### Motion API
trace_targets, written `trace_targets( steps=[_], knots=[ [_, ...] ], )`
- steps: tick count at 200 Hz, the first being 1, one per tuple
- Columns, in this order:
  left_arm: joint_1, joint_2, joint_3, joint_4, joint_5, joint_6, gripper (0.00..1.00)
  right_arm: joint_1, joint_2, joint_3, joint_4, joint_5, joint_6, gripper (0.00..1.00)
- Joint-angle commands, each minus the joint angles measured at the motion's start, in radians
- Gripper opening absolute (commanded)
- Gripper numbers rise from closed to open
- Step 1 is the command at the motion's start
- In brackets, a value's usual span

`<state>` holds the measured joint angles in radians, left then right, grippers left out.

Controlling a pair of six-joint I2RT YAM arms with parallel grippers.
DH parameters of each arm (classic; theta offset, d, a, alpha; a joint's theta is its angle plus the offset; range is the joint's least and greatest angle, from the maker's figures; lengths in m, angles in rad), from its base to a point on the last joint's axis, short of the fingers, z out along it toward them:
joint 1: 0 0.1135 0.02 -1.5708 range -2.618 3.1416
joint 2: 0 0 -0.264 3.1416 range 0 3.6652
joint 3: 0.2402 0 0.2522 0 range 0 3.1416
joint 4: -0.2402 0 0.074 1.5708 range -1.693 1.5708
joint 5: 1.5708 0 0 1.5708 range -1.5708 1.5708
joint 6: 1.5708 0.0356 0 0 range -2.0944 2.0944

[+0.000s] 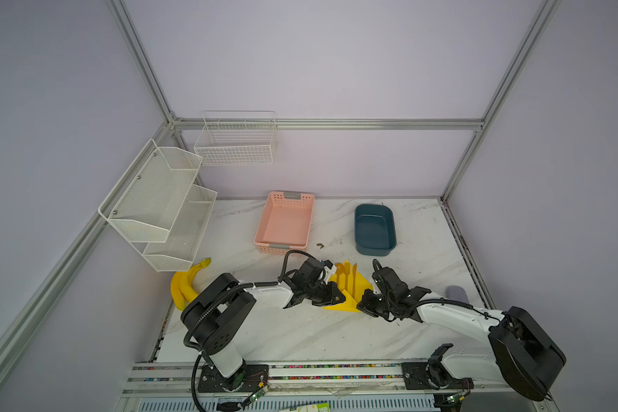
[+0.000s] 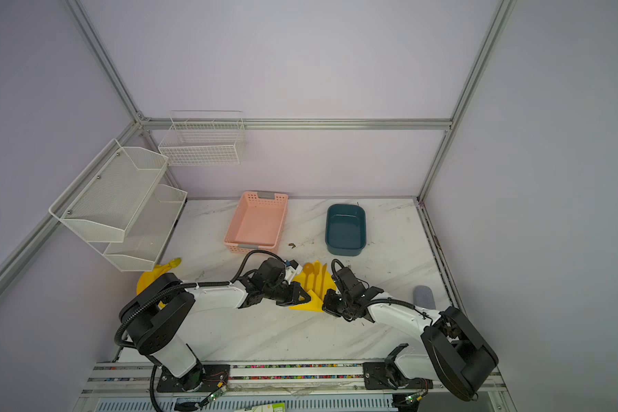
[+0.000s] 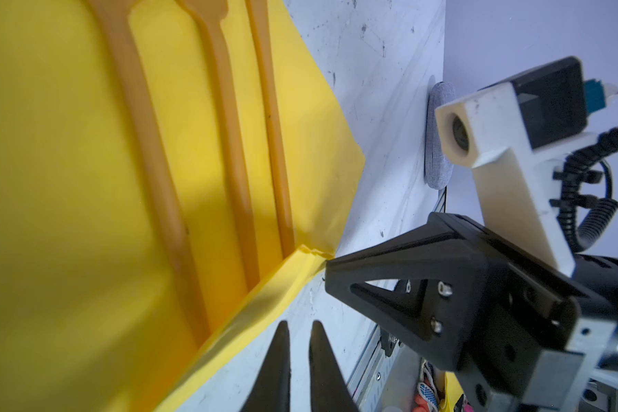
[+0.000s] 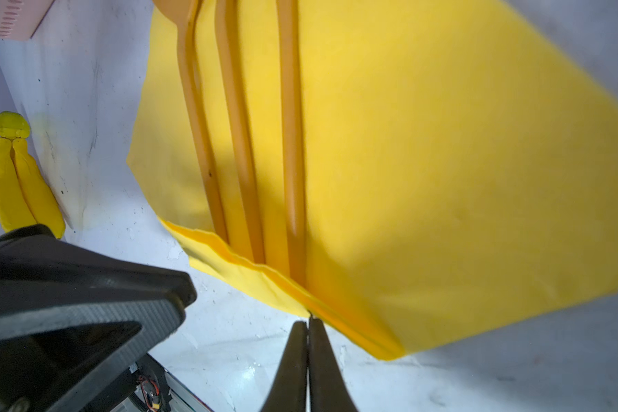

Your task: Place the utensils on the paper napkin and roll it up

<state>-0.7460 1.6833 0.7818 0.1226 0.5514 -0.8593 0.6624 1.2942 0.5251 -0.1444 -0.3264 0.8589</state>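
Observation:
The yellow paper napkin (image 1: 354, 289) (image 2: 313, 301) lies mid-table between my two grippers. On it the utensils lie side by side: spoon (image 1: 340, 268) (image 4: 193, 107), fork (image 1: 346, 276) (image 4: 237, 107) and knife (image 1: 354, 280) (image 4: 292, 107). The napkin's near edge (image 3: 264, 296) (image 4: 264, 278) is folded up over the handle ends. My left gripper (image 1: 341, 298) (image 3: 300, 331) is shut to a thin slit with nothing in it, just off that fold. My right gripper (image 1: 361, 304) (image 4: 308, 323) is shut, tips touching the folded edge; whether paper is pinched is unclear.
A pink basket (image 1: 286, 223) and a dark blue tub (image 1: 374, 230) stand behind the napkin. Yellow bananas (image 1: 186, 285) lie at the left under a white mesh shelf (image 1: 157, 203). A wire basket (image 1: 236, 142) hangs on the back wall. A grey pad (image 1: 457, 293) lies far right.

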Motion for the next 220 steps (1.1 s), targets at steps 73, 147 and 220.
trace_targets(
  steps=[73,147,220],
  knots=[
    [-0.009,0.086,0.134,-0.005,0.013,0.039,0.13,0.0,0.043,0.015,0.043,-0.003,-0.011,0.08],
    [-0.008,0.109,0.144,-0.024,0.008,0.053,0.12,0.0,0.074,0.021,0.076,-0.007,-0.01,0.08],
    [-0.007,0.114,0.14,-0.031,0.008,0.054,0.12,0.0,0.12,0.015,0.057,0.017,-0.016,0.06]
  ],
)
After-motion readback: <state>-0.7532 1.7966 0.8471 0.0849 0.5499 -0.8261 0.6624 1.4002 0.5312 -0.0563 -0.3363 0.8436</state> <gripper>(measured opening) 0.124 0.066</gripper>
